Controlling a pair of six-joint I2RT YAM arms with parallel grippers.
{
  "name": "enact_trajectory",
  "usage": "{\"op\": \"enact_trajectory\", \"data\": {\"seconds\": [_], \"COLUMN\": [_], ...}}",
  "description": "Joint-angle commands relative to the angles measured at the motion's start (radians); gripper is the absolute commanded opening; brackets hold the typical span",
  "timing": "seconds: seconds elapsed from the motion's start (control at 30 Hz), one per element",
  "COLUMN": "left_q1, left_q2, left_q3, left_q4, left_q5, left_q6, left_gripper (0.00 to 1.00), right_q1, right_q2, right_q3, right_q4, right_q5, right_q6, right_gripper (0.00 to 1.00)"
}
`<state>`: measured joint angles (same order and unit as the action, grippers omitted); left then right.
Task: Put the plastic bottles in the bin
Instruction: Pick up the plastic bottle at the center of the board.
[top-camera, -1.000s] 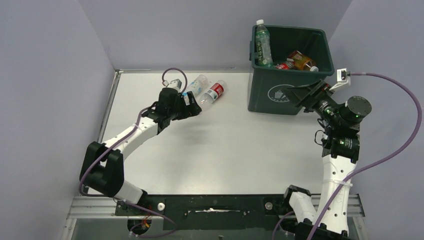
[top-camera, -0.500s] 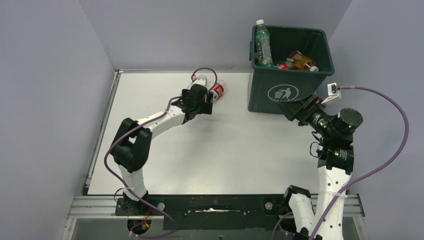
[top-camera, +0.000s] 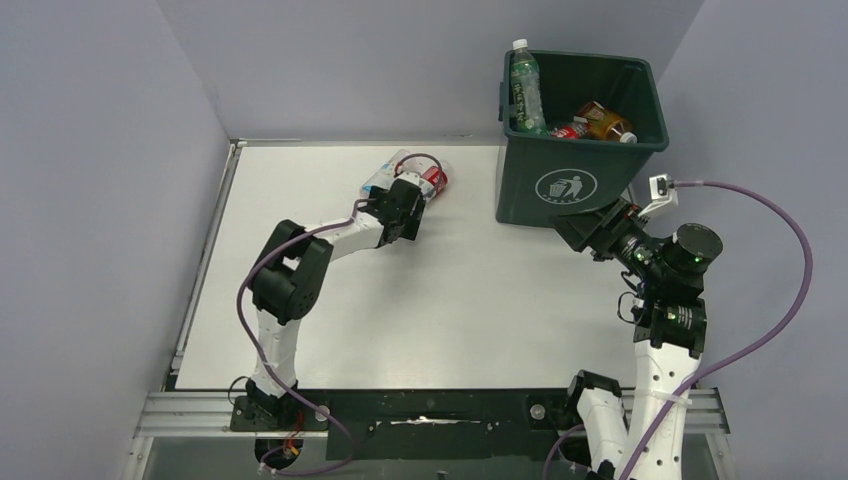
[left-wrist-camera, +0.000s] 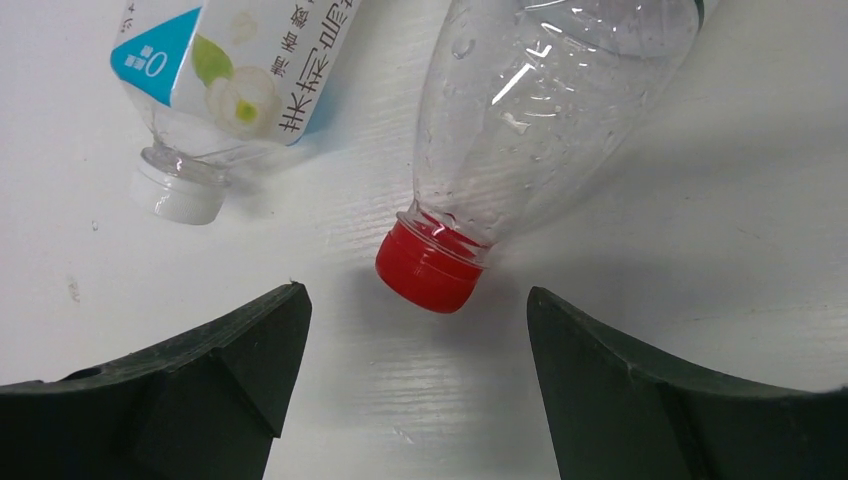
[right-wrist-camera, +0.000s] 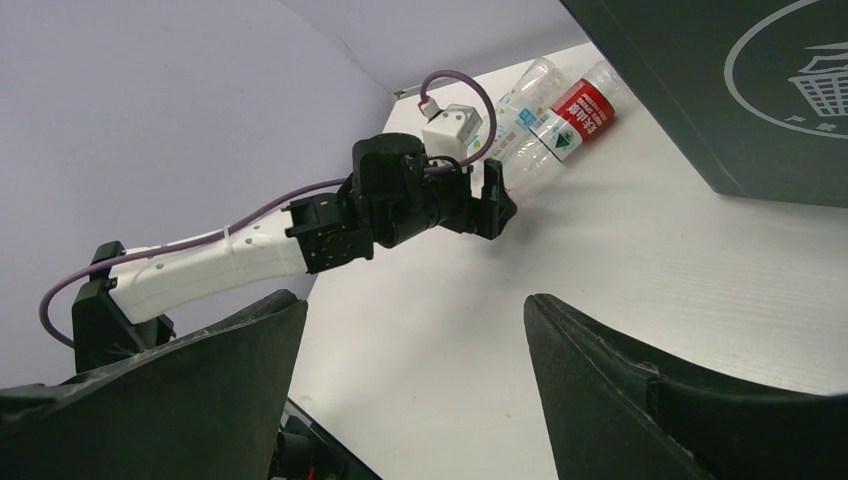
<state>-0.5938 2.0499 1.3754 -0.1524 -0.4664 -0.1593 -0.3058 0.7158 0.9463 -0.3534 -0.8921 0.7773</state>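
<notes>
- Two plastic bottles lie on their sides, side by side, near the far edge of the white bench (top-camera: 450, 290), to the left of the bin.
- The red-capped bottle (left-wrist-camera: 540, 110) is clear with a red label. Its cap points toward the left hand.
- The white-capped bottle (left-wrist-camera: 240, 70) lies just to its left. It has a blue and white label, and its cap points the same way.
- The left hand (left-wrist-camera: 415, 320) is low over the bench with its fingers spread. The red cap sits just ahead of the gap between them, and neither finger touches it.
- The bin (top-camera: 575, 185) is dark green with a white litter symbol on its front, and it stands at the far right of the bench.
- Inside the bin, a green-labelled bottle (top-camera: 524, 90) stands upright in the left corner. An amber bottle (top-camera: 605, 122) and a red-labelled one lie further right.
- The right hand (right-wrist-camera: 415, 320) hangs near the bin's front right corner, fingers spread and holding nothing.
</notes>
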Motion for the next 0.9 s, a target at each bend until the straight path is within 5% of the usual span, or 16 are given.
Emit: {"op": "enact_trajectory", "data": {"seconds": [0.0, 0.43, 0.67, 0.87], "left_q1": [0.005, 0.024, 0.023, -0.004], "left_q2": [0.018, 0.082, 0.071, -0.011], "left_q3": [0.060, 0.115, 0.105, 0.039], "left_q4": [0.109, 0.145, 0.122, 0.115], "left_q5": [0.009, 0.070, 0.115, 0.133], "left_q6": [0.045, 0.071, 0.037, -0.005], "left_gripper": [0.78, 0.59, 0.30, 0.29], "right_q1": [0.008, 0.008, 0.009, 0.009], "right_q2": [-0.008, 0.011, 0.018, 0.009], "right_q3": [-0.006, 0.006, 0.001, -0.016], "right_q4": [0.016, 0.008, 0.014, 0.013], "right_q5": [-0.021, -0.019, -0.018, -0.016], "right_q6": [-0.014, -0.027, -0.027, -0.029], "right_gripper": [0.82, 0.82, 0.82, 0.82]}}
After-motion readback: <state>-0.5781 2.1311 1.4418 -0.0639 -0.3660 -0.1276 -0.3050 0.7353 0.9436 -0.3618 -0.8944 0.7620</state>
